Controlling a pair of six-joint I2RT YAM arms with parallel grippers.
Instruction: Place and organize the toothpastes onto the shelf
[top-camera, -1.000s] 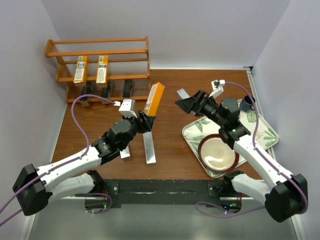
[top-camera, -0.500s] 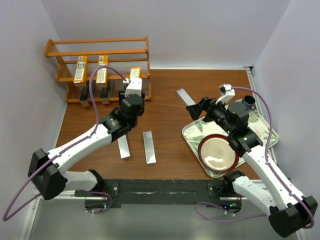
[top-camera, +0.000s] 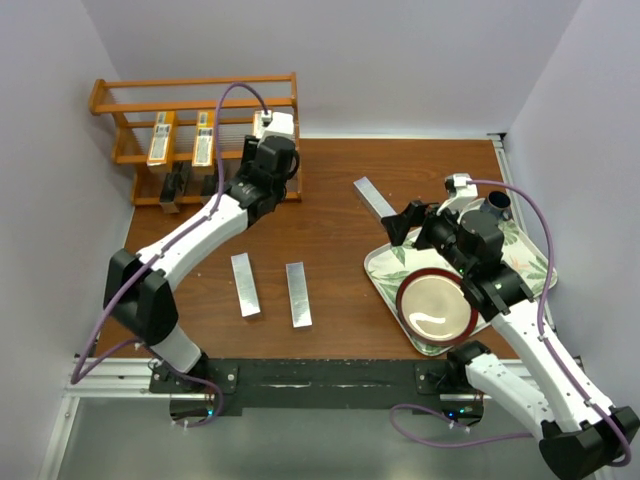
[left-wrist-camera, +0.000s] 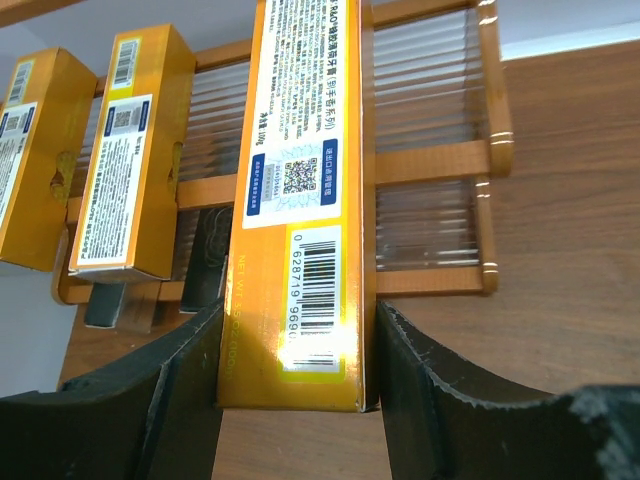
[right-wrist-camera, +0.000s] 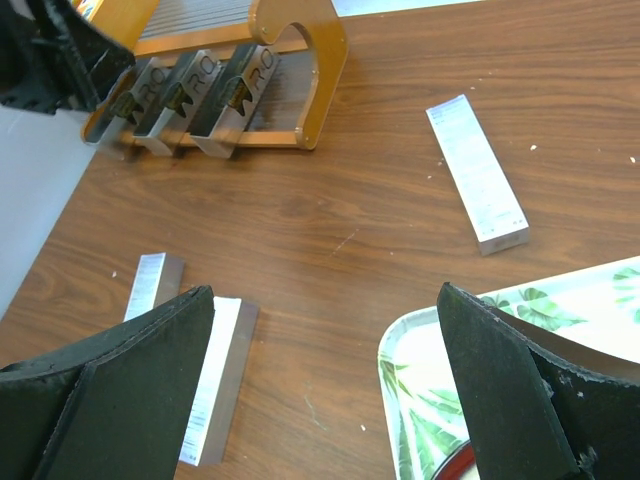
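Left pincer (left-wrist-camera: 297, 365) was clamped on the lower end of an orange carton (left-wrist-camera: 300, 200), barcode face showing, one finger on each long edge. The carton stood upright against the rails of the shelf (left-wrist-camera: 440, 160), to the right of the two orange cartons (left-wrist-camera: 130, 200) already leaning there side by side. Whether its foot was seated on a rail could not be told from the wrist view.

Below those, three black cartons (right-wrist-camera: 165, 95) sat in the bottom tier. Out on the bench (top-camera: 340, 240), three silver cartons were waiting: two lying near each other at the front (top-camera: 245, 284) and one well apart toward the right (top-camera: 374, 196).

Right pincer (right-wrist-camera: 320, 375) hung spread wide and empty above the bench, beside the leaf-patterned tray (top-camera: 530, 265) with its red-rimmed bowl (top-camera: 435, 305).

The step in hand looked to be setting the third orange carton into the row. Doing it well would call for squaring it parallel to its neighbours with a matching gap, resting its foot on the same rail they stand on, and letting go only once the shelf bears the weight. Open just enough to clear, then back straight out so a finger does not drag it askew.
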